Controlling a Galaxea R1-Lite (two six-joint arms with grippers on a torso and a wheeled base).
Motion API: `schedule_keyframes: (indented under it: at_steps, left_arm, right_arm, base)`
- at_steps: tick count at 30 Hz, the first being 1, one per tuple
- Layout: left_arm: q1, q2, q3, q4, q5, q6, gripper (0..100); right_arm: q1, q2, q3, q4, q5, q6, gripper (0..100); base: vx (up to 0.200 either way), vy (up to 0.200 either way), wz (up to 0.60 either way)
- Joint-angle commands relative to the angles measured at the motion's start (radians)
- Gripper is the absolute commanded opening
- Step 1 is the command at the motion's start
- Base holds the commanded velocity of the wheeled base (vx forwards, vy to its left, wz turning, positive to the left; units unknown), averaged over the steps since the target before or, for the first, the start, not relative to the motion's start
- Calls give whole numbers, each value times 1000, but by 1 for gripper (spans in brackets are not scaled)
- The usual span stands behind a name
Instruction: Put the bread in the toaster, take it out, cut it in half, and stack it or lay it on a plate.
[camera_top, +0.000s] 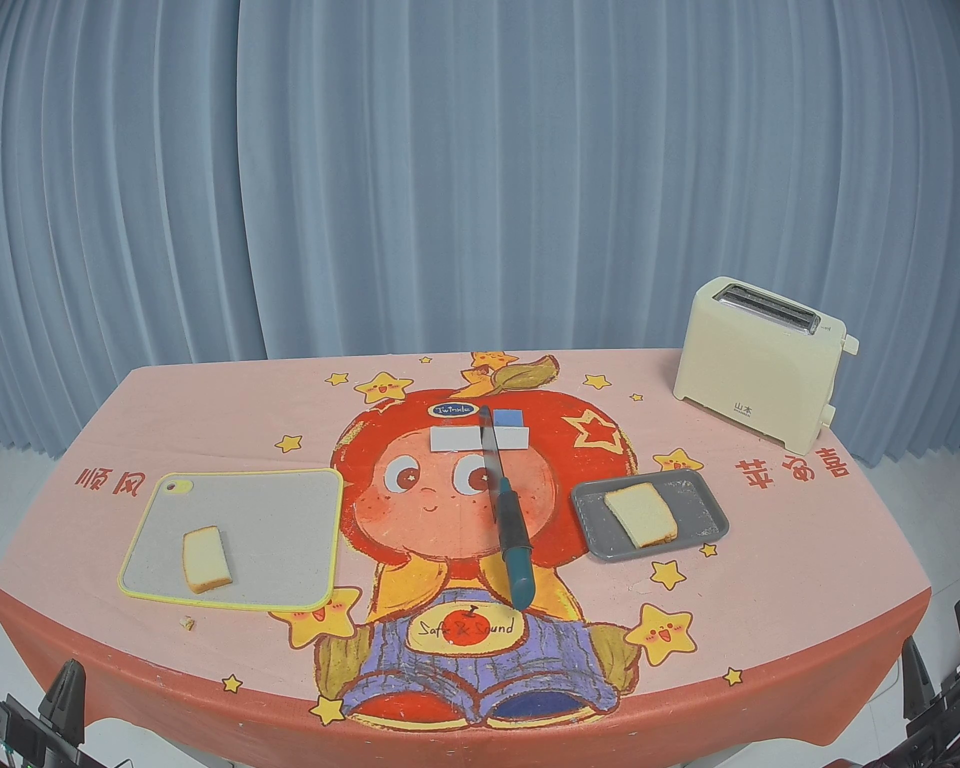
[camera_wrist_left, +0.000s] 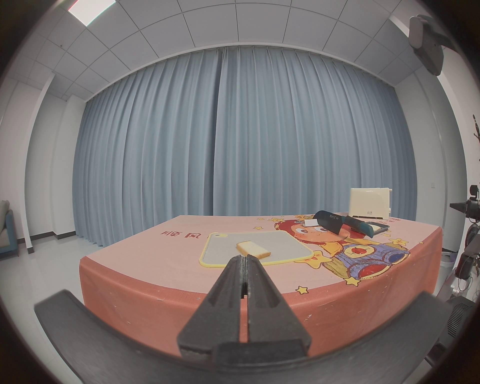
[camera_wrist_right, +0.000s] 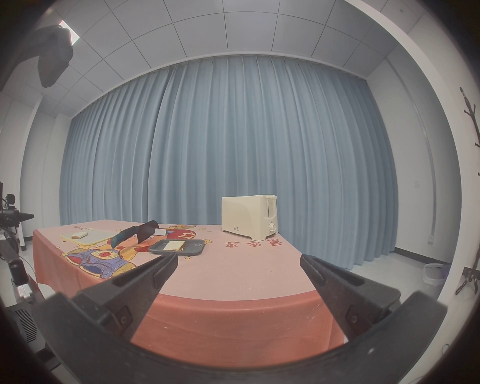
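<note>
bread (camera_top: 207, 558) x2 (board (camera_top: 270, 515), tray (camera_top: 697, 502)) | toaster (camera_top: 760, 362) x1 | knife (camera_top: 509, 520) x1 | left gripper (camera_wrist_left: 245, 260) closed | right gripper (camera_wrist_right: 239, 260) spread

Surface inspection. The worktop (camera_top: 800, 570) is covered by a salmon-pink printed cloth, matt and smooth. The left claw (camera_wrist_left: 245, 260) and right claw (camera_wrist_right: 239, 259) are black plastic, matt.

Ahead of the left claw, the grey yellow-rimmed cutting board (camera_top: 270, 520) looks like matt plastic. The pale bread slice (camera_top: 206, 558) on it has a dry, porous, matt surface.

Ahead of the right claw, the dark grey rectangular tray (camera_top: 700, 500) is smooth with a low sheen; metal or plastic cannot be told. The second bread slice (camera_top: 641, 514) has the same porous finish. Farther beyond that claw, the cream box-shaped toaster (camera_top: 762, 362) has a smooth plastic shell with slight gloss and a metal slot surround (camera_top: 768, 307).

The teal-handled dark-bladed knife (camera_top: 505, 500) has a smooth blade and a plastic-looking handle. The blue-grey pleated curtain (camera_top: 500, 170) is matt cloth.
</note>
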Motion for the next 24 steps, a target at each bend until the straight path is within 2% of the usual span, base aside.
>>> schedule_keyframes:
  at_steps: [1, 24]
  left_arm:
    - [0, 1, 18, 0, 0, 0, 0]
    - [0, 3, 18, -2, 0, 1, 0]
  right_arm:
    - [0, -7, 18, 0, -1, 4, 100]
    - [0, -7, 18, 0, 3, 3, 100]
  base:
    - [0, 0, 0]
    - [0, 0, 0]
